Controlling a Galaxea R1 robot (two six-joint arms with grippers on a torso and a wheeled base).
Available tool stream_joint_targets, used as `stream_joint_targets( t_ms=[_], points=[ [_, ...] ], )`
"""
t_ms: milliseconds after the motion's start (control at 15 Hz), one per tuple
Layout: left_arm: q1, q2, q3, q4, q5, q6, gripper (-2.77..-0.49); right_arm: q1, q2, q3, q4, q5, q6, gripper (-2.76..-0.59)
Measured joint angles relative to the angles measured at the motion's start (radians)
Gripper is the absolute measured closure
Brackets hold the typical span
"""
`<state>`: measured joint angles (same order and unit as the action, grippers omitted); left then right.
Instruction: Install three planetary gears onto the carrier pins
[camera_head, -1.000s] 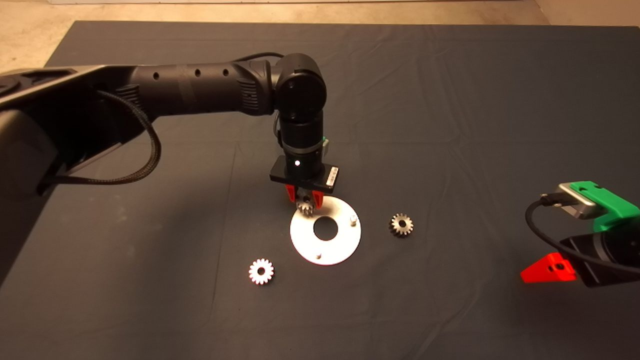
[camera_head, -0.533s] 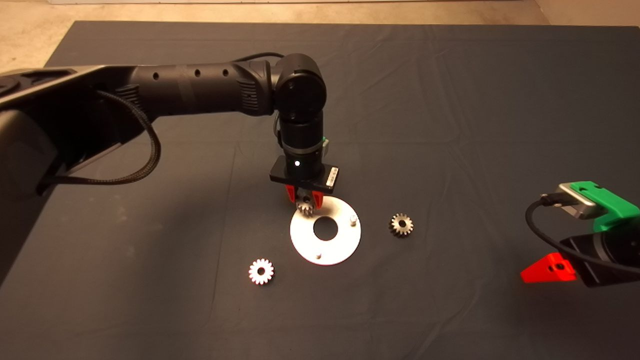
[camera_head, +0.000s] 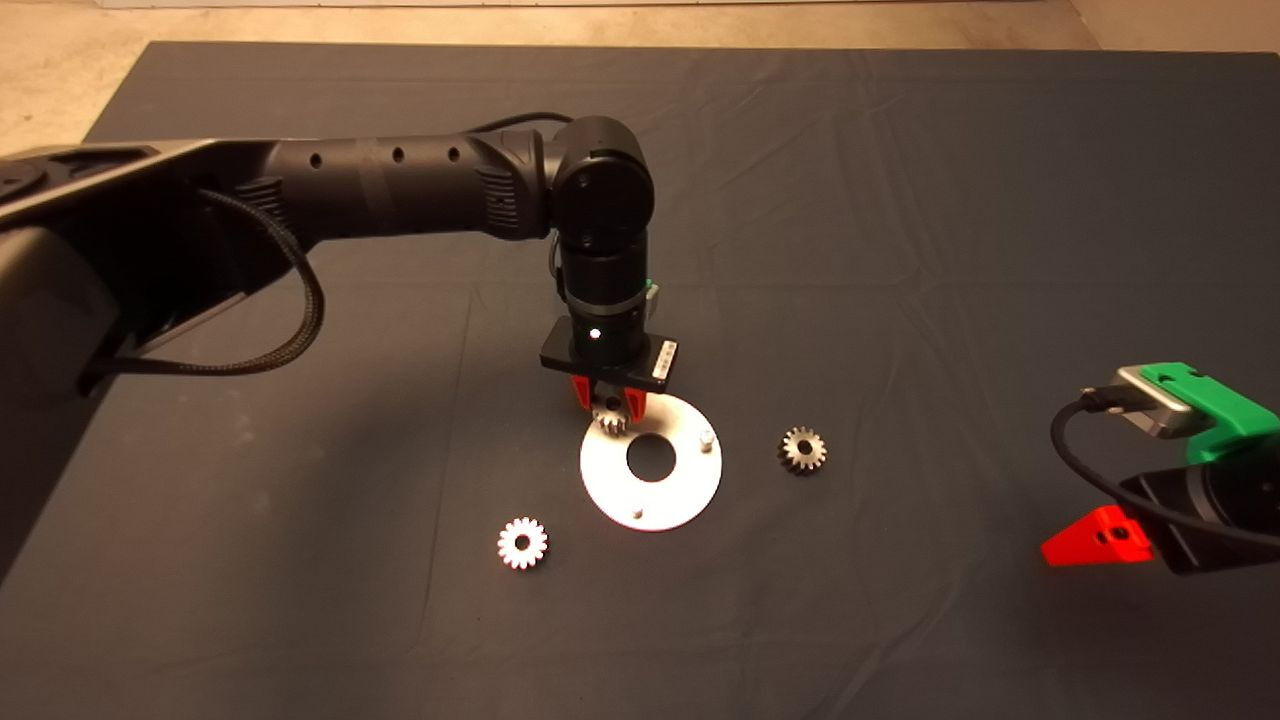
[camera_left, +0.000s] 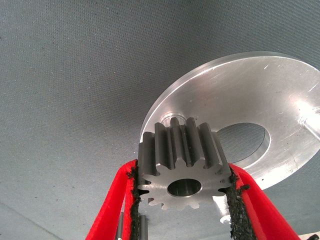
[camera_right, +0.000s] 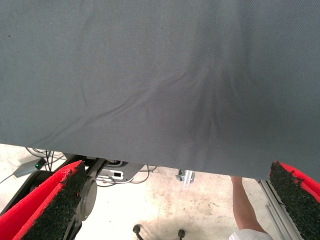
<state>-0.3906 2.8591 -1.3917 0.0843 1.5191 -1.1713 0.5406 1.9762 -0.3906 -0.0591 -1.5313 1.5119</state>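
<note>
Left pincer (camera_head: 608, 402) holds still over the white disc (camera_head: 690, 492), pads clamped on a gear (camera_left: 182, 167), near the far pin. Two gears (camera_head: 522, 543) wait loose on the surface; right pincer (camera_head: 1095, 537) parked, spread wide.

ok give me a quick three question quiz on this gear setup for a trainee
1. True or false: the left gripper is shut on a gear above the white disc.
2. How many gears lie loose on the mat? A) none B) one C) two
3. Fill in: the right gripper waits at the mat's ___ edge with its jaws ___.

Key:
1. True; it is held by its toothed sides over the disc's rim.
2. C; one gear right of the disc, one at the disc's lower left.
3. right; open.
</note>
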Motion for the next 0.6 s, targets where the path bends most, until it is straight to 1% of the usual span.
stream_joint_targets(
  t_ms=[267,400,467,600],
  points=[
    [0.0,0.0,0.0,0.0,0.0,0.0,-0.94,0.0,0.0,0.0,0.0,0.0,0.0,-2.73],
    [0.0,0.0,0.0,-0.002,0.001,0.001,-1.05,0.0,0.0,0.0,0.0,0.0,0.0,-2.73],
    [0.0,0.0,0.0,-0.002,0.001,0.001,-1.05,0.0,0.0,0.0,0.0,0.0,0.0,-2.73],
    [0.0,0.0,0.0,-0.002,0.0,0.001,-1.16,0.0,0.0,0.0,0.0,0.0,0.0,-2.73]
  ],
)
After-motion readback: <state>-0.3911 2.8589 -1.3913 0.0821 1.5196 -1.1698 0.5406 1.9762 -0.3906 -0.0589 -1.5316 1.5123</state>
